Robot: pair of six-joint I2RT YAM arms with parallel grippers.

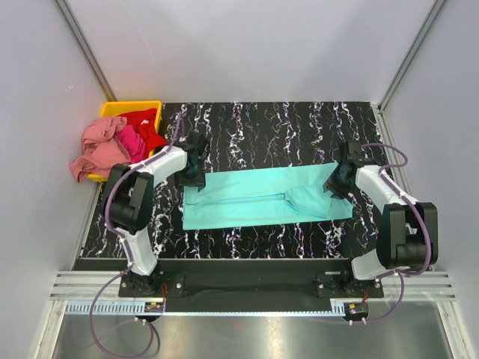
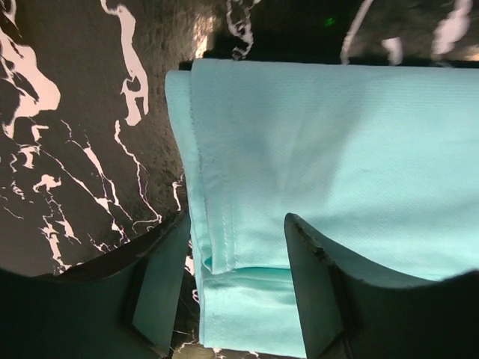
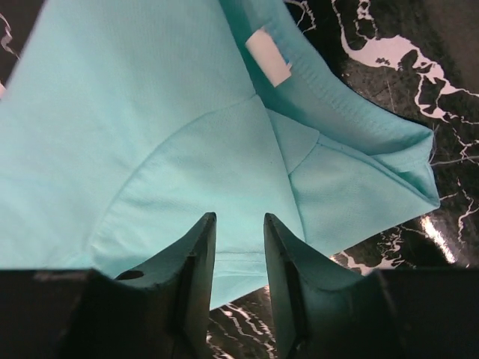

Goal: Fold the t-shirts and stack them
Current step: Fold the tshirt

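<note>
Turquoise t-shirt [image 1: 262,198] lies folded lengthwise on the marbled table [image 1: 262,123]. Left gripper [image 2: 236,239] is partly open over its hem [image 2: 196,187]; right gripper [image 3: 238,228] is slightly apart near the collar [image 3: 329,101].

four t-shirts in all: one turquoise t-shirt [image 1: 262,198], one salmon pink t-shirt [image 1: 97,146], one magenta t-shirt [image 1: 133,142], one red t-shirt [image 1: 147,122]. one yellow plastic bin [image 1: 112,108]. one black marbled table [image 1: 284,120]. two robot arms, the left arm [image 1: 138,194] and the right arm [image 1: 389,209]. two grippers, the left gripper [image 2: 236,269] and the right gripper [image 3: 239,254], with two fingers each, four fingers altogether. one white label [image 3: 268,54] inside the turquoise collar.
</note>
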